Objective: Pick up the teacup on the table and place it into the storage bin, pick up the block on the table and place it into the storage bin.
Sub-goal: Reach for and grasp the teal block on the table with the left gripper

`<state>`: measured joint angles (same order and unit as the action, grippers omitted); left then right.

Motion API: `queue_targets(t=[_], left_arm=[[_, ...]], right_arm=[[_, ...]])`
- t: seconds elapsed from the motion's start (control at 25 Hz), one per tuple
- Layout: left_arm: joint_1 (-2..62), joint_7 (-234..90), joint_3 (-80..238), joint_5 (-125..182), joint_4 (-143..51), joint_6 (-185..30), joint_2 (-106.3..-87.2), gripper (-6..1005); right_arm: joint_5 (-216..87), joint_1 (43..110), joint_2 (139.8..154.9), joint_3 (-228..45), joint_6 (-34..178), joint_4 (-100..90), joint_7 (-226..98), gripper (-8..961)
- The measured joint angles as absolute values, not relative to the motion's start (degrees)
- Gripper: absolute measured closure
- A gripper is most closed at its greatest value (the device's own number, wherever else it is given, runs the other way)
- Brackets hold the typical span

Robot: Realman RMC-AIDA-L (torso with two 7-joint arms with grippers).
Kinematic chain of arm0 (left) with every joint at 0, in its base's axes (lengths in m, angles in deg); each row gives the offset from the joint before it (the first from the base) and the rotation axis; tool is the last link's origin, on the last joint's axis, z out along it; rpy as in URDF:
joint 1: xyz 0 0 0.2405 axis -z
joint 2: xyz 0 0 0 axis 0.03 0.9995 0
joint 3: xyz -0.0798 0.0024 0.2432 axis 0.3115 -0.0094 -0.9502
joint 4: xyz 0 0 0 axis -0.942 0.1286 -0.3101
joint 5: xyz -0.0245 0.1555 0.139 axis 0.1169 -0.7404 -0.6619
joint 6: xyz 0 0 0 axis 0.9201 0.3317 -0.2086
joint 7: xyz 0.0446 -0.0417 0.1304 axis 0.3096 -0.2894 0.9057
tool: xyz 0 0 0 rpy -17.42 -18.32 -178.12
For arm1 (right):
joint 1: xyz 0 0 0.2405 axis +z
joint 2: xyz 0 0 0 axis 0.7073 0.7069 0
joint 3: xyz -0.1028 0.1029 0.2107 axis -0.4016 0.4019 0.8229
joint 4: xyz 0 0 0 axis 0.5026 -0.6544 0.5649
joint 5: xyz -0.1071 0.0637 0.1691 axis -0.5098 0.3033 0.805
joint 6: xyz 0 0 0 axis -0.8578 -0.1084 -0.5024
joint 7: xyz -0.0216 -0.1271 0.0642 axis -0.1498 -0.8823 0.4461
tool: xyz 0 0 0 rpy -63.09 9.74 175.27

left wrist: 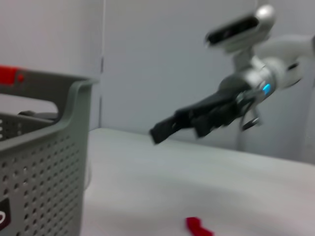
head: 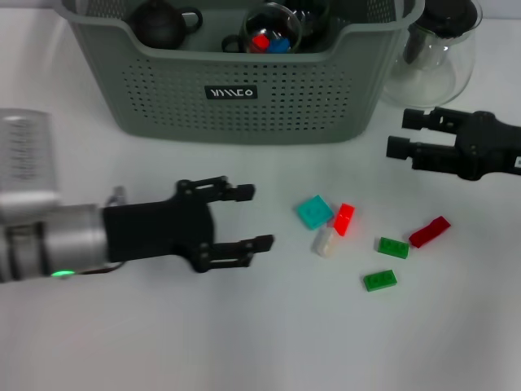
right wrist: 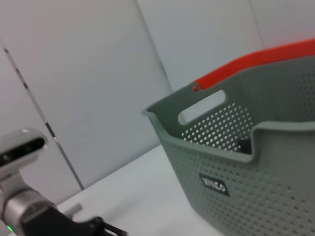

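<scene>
We see the storage bin (head: 244, 90) at the back of the white table (head: 269, 342); we use it as the landmark. Inside it sits a dark teapot (head: 160, 22) and a clear glass teacup (head: 271, 31) with red and blue bits in it. In front of the bin, toward its right end, a cluster of blocks lies on the table: teal block (head: 314, 212), bright red block (head: 344, 218), white block (head: 326, 242), two green blocks (head: 393, 248) (head: 380, 280), dark red block (head: 429, 231). Left gripper (head: 247, 217) hovers in front of the bin, just beside the teal block, fingers apart, holding nothing. Right gripper (head: 402, 133) hangs off the bin's right front corner, fingers spread, empty. A glass pot (head: 431, 49) stands just right of the bin.
</scene>
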<state>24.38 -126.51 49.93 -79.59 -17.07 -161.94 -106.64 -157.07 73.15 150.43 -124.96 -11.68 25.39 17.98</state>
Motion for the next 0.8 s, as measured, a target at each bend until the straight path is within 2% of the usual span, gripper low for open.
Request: queue_targets(t=[0.24,0.8], left_arm=[[31.7,-110.7,50.4,-71.9,-35.7,-141.1,-106.64,246],[34.9,-96.9,51.1,-67.0,-47.3,-133.6,-106.72,247]], right_arm=[[-157.3,73.3,150.28,-124.7,-11.5,26.5,18.0,158],[-157.3,73.2,150.43,-124.7,-11.7,26.5,18.0,158]])
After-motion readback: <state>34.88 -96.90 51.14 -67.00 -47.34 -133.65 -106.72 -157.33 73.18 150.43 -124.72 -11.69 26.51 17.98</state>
